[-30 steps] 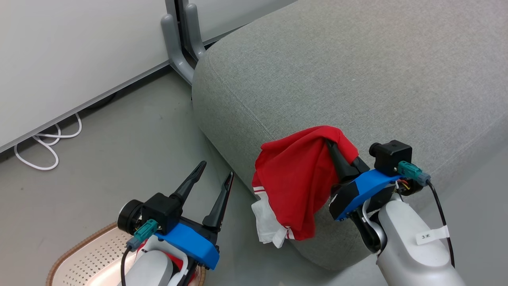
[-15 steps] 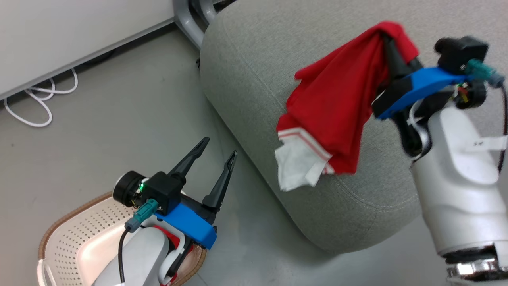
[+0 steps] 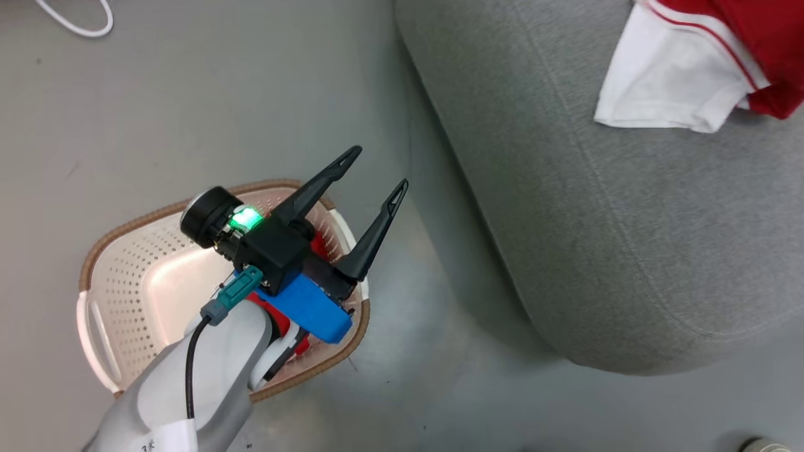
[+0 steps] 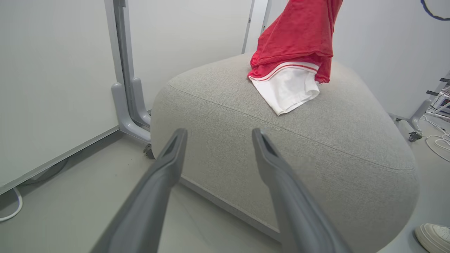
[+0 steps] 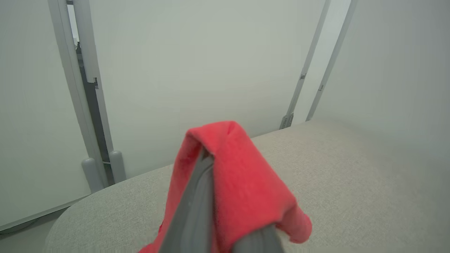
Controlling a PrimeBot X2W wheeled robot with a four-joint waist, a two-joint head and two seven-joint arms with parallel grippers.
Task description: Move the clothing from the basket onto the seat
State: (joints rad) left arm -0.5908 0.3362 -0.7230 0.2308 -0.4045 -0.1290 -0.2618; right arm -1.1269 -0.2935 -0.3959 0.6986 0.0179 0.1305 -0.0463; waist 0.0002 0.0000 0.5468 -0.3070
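My left gripper (image 3: 379, 167) stands open and empty above the far right rim of the cream basket (image 3: 125, 227), which sits on the floor. A bit of red clothing (image 3: 319, 243) peeks out of the basket under the wrist. In the left wrist view the open left gripper (image 4: 218, 133) points at the grey seat (image 4: 281, 151). A red garment with a white panel (image 4: 293, 56) hangs from above, its white end resting on the seat (image 3: 628, 220). That garment (image 3: 678, 88) lies at the head view's top right. My right gripper (image 5: 207, 160) is shut on this red garment (image 5: 242, 175), above the seat (image 5: 351, 175).
White partition panels on grey feet (image 4: 128, 105) stand behind the seat. A white cable (image 3: 75, 19) lies on the floor at the far left. A pale shoe (image 4: 434, 237) is at the seat's right corner, with cables (image 4: 439, 144) and a wheeled stand beyond.
The head camera has tilted down toward the basket. My right arm has carried the red garment up and farther over the seat, out past the top right. The left gripper stays open.
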